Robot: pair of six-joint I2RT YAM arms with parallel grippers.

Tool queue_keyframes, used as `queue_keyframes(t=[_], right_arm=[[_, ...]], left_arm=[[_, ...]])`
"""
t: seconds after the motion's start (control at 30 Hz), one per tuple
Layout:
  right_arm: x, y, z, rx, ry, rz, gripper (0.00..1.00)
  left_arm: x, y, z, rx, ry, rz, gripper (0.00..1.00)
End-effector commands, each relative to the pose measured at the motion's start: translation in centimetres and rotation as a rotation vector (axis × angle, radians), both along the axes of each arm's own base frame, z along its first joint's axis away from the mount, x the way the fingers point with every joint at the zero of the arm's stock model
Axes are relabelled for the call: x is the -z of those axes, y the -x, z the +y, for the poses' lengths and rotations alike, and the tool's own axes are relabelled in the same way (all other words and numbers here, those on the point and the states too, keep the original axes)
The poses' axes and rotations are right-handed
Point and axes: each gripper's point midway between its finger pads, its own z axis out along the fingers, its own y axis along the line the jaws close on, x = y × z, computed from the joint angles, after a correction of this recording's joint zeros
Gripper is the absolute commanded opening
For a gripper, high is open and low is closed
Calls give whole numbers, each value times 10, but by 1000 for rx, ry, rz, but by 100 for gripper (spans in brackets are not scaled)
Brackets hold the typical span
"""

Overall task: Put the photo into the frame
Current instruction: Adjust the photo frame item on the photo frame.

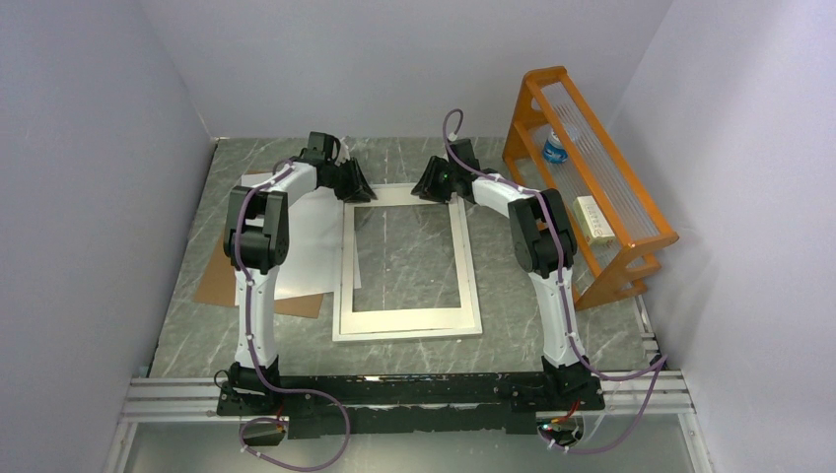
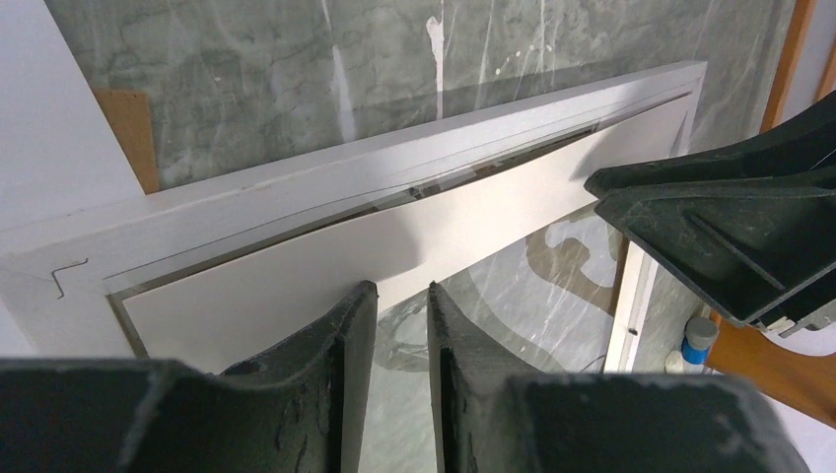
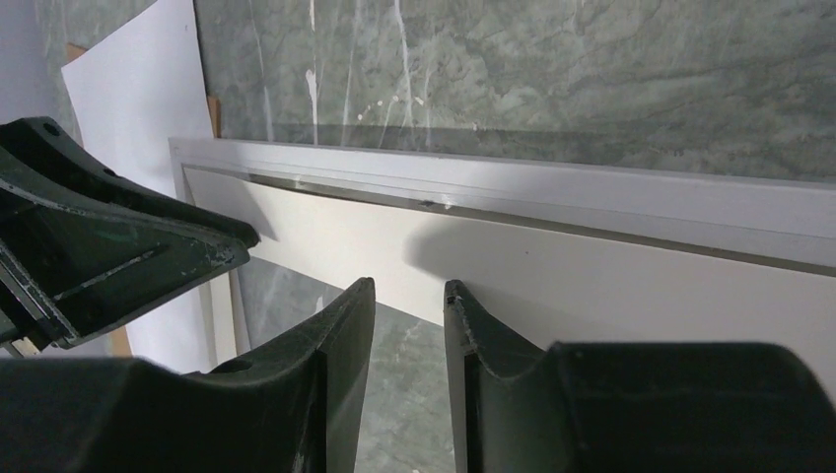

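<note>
Both arms reach over the far end of the frame (image 1: 406, 337), which lies flat on the table (image 1: 197, 335). The left gripper (image 2: 402, 291) has its jaws set narrowly apart, with nothing visible between them. The white card mat (image 2: 296, 276) lies directly beneath its fingertips and the frame's far rail just beyond them. The right gripper (image 3: 409, 286) has the same narrow, empty gap and is poised over the same strip of mat. The two grippers point toward each other, near but apart. The photo (image 1: 311, 241), plain white side up, lies outboard of the left gripper and back toward that arm's base, partly over a brown backing board (image 1: 212, 286). An orange rack (image 1: 592, 197) stands outboard of the right gripper.
</note>
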Motion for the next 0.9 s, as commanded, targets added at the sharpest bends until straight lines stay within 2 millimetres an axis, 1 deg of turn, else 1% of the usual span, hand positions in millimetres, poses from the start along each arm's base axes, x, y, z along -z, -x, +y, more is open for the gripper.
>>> queue_keyframes(t=[0.0, 0.13, 0.23, 0.33, 0.47, 0.6, 0.77, 0.87], right_arm=[[-17, -16, 0, 6, 9, -84, 37], [-27, -17, 5, -10, -21, -115, 38], [-34, -17, 8, -20, -31, -132, 39], [-37, -20, 6, -14, -20, -148, 39], [-45, -29, 4, 0, 0, -180, 40], [-48, -31, 6, -2, 2, -193, 41], [-48, -33, 11, -12, -1, -204, 43], [-47, -38, 11, -8, 9, -218, 43]], left_arm=[[1, 3, 0, 16, -16, -15, 31], [5, 6, 2, 12, -30, -7, 31], [0, 5, 1, 17, -25, -14, 31], [-15, 0, -2, 26, -6, -54, 34], [-44, -15, -6, 32, 14, -137, 38], [-57, -29, -5, 29, -4, -199, 44], [-52, -42, -2, 25, -33, -226, 51], [-49, -46, -3, 28, -36, -229, 52]])
